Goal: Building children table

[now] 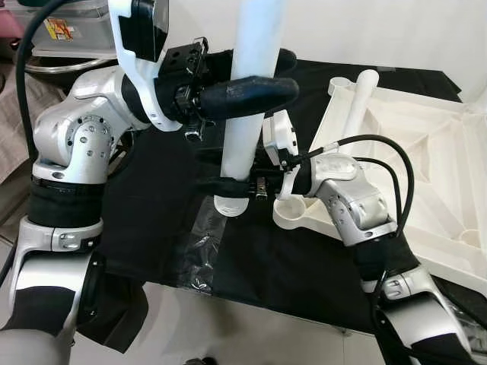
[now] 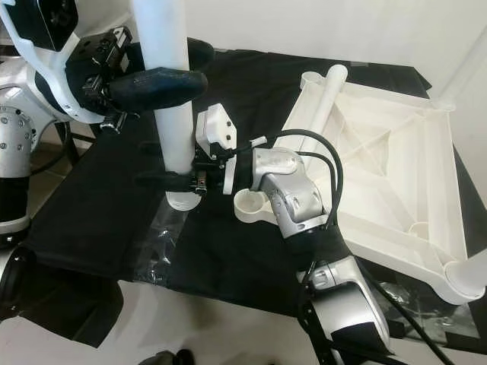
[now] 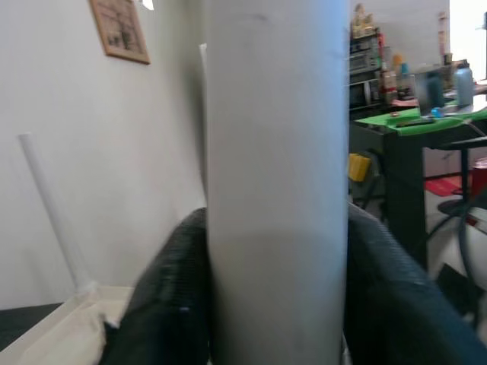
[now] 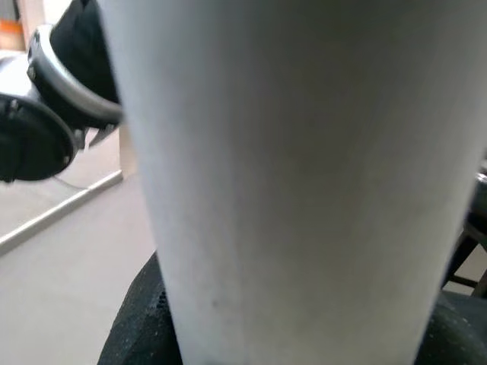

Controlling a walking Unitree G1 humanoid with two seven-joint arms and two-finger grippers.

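A white tubular table leg (image 1: 243, 144) stands upright over the black cloth, its threaded end well above the cloth. My left gripper (image 1: 262, 76) is shut on its upper part, and its black fingers (image 3: 163, 304) press against both sides of the leg (image 3: 278, 175). My right gripper (image 1: 232, 182) is shut on the leg (image 4: 297, 167) near its lower end. The upturned white tabletop (image 1: 426, 152) lies to the right. One leg (image 1: 359, 103) stands in its far corner. Its empty near corner socket (image 1: 292, 211) lies just right of the held leg.
A black cloth (image 1: 167, 198) covers the work surface, with a clear plastic bag (image 1: 199, 243) lying near its front edge. Storage boxes (image 1: 68, 30) stand at the back left. A green-topped table (image 3: 411, 122) is farther off in the room.
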